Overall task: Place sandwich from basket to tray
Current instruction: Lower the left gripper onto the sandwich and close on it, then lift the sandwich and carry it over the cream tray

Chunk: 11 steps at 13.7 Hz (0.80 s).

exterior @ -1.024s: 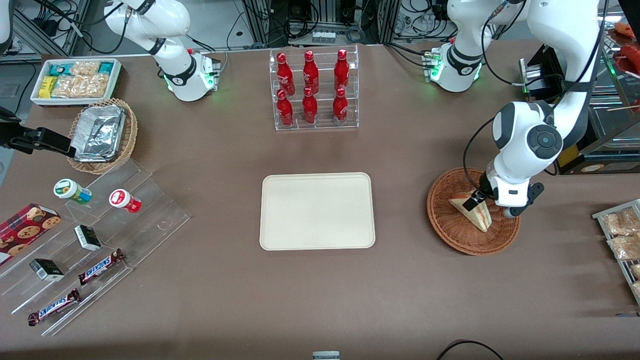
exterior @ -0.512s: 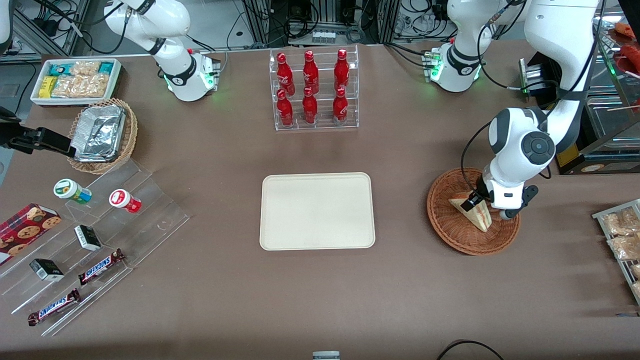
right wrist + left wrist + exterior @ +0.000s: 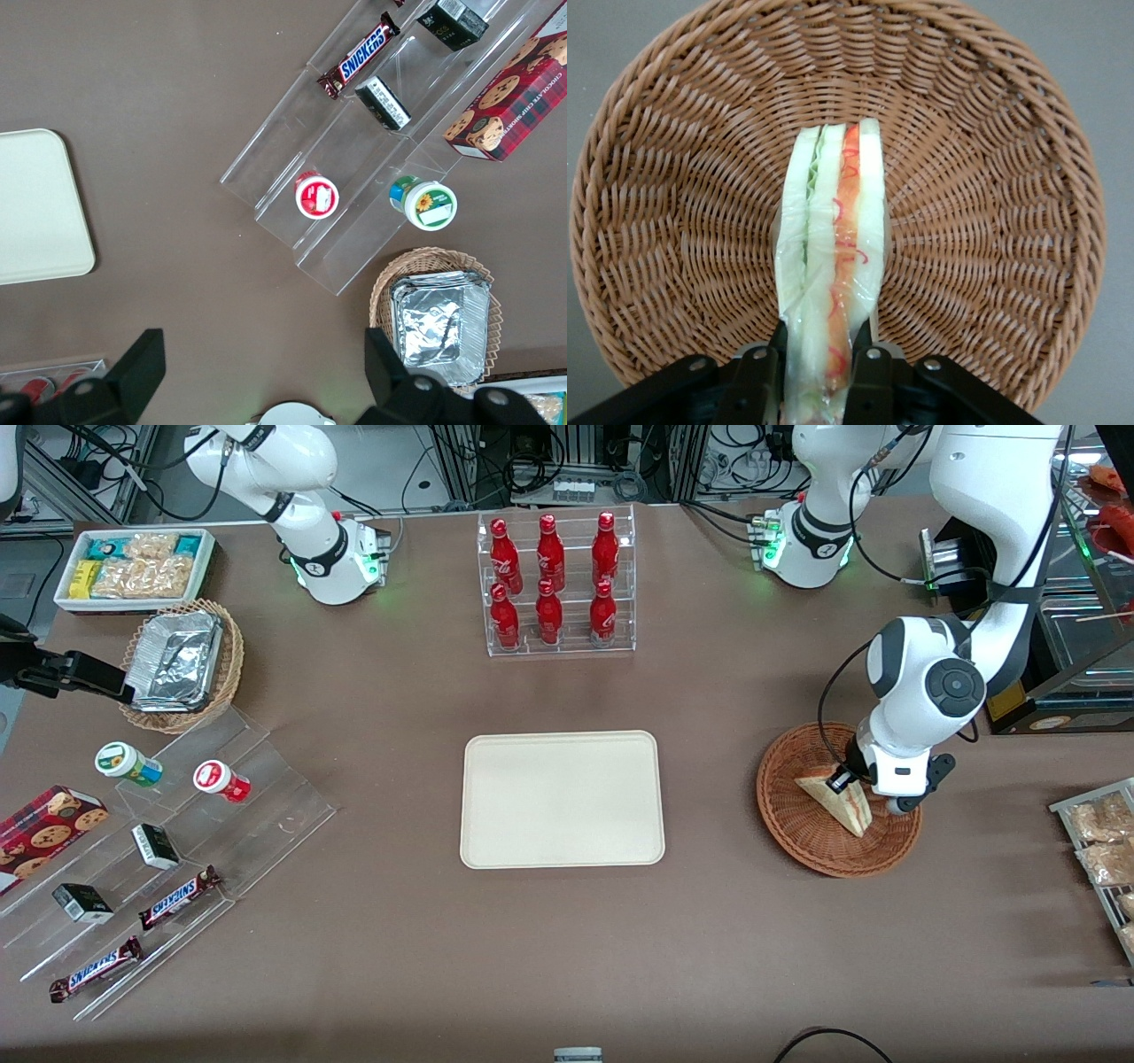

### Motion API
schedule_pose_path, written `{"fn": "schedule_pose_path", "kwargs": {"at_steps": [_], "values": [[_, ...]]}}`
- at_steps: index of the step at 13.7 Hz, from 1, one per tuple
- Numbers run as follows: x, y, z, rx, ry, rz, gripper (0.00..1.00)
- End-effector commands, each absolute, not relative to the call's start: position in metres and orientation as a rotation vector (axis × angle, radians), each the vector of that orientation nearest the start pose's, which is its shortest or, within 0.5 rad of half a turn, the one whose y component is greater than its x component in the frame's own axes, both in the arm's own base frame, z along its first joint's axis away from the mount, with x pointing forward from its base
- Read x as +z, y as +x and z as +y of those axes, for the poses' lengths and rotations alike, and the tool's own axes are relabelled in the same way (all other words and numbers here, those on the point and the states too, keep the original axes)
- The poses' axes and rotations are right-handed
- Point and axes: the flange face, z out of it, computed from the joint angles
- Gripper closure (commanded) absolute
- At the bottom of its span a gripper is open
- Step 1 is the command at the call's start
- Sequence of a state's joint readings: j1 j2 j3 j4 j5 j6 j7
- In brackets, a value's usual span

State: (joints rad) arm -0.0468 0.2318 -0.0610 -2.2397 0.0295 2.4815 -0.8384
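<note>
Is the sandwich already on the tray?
No, the sandwich stands in the basket, the gripper closed on it; the tray holds nothing.

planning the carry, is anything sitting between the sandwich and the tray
Nothing visible. The gripper is shut on the sandwich in the basket; only bare table lies between the basket and the tray.

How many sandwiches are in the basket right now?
1. The sandwich stands on edge in the basket, with the gripper shut on it. None seems hidden.
</note>
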Motion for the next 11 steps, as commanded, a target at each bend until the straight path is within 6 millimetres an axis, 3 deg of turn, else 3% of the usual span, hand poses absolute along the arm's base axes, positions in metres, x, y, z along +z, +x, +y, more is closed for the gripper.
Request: {"fn": "schedule_pose_path", "kwargs": {"at_steps": [1,4,8,11], "values": [[0.302,0.541,-0.060,-0.037,-2.944,-1.064,0.72],[0.358,0.543,-0.068,0.025,-2.923,-0.992,0.72],[0.433,0.544,-0.154,0.084,-2.952,-0.774,0.72],[0.461,0.530,-0.230,0.053,-3.022,-0.577,0.72]]}}
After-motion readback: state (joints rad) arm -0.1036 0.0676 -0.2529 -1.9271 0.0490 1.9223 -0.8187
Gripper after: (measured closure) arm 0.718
